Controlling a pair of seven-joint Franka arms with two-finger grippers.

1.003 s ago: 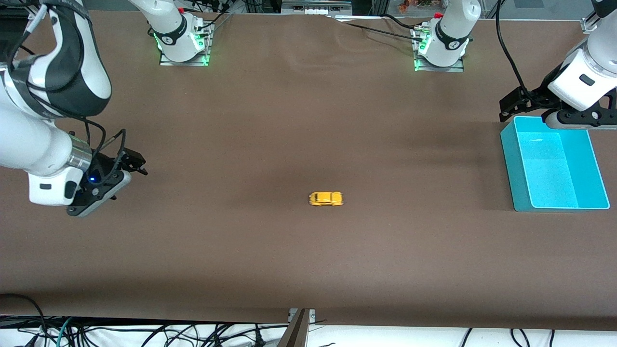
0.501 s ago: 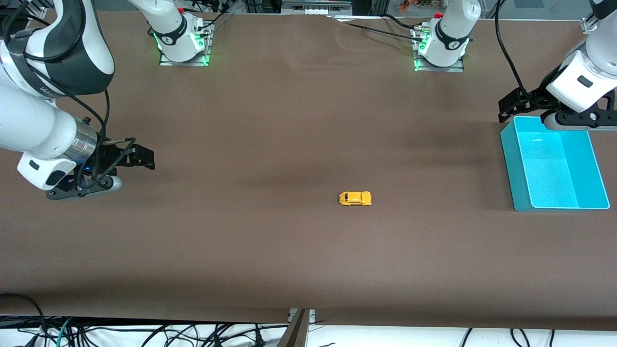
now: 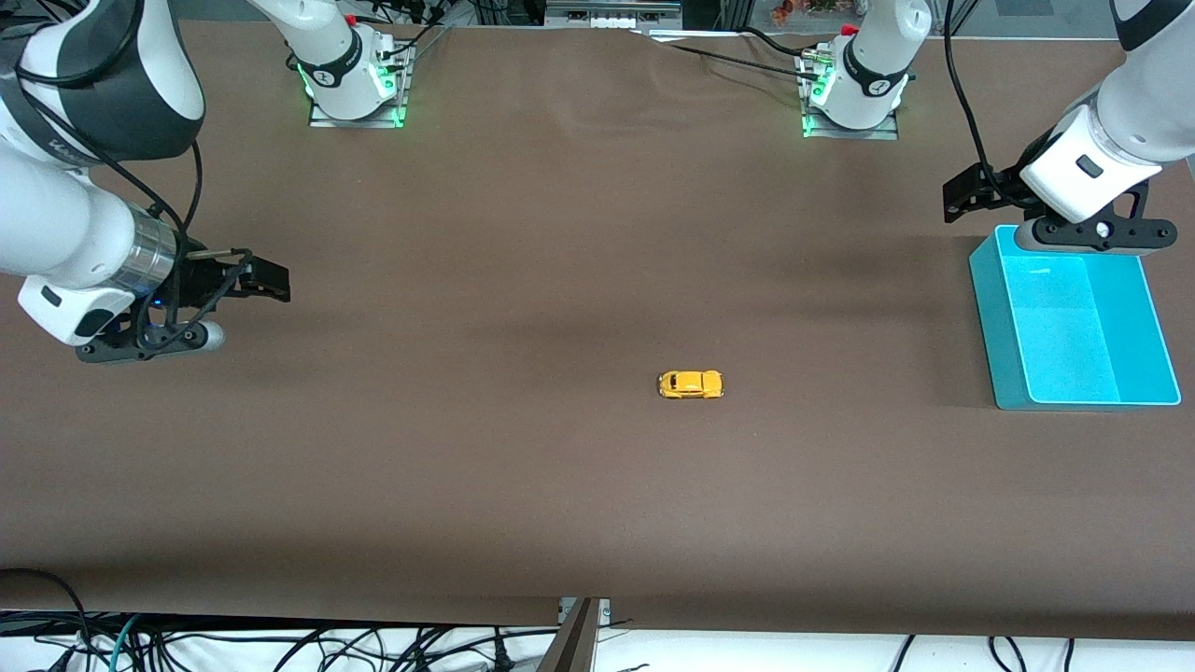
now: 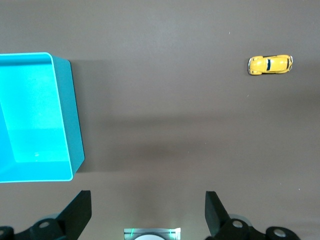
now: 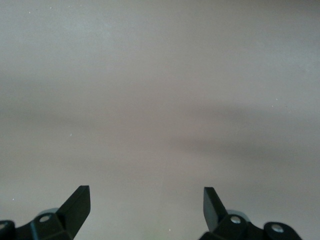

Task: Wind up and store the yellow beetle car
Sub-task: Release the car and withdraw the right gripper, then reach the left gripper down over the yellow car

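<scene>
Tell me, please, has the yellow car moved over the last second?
Yes. The car has rolled along the table toward the bin, at the left arm's end, closing part of the gap; it sits on the table, outside the bin.

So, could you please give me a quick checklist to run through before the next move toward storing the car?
1. Yellow beetle car upright on its wheels on the table: ok.
2. Car free of both arms: ok, neither end effector touches it.
3. Left end effector open and holding nothing, hovering beside the turquoise bin: ok.
4. Right end effector open and holding nothing, over bare table at the right arm's end: ok.
5. Bin ready to take the car: ok, nothing lies in it.
6. Car already wound: cannot tell.
</scene>
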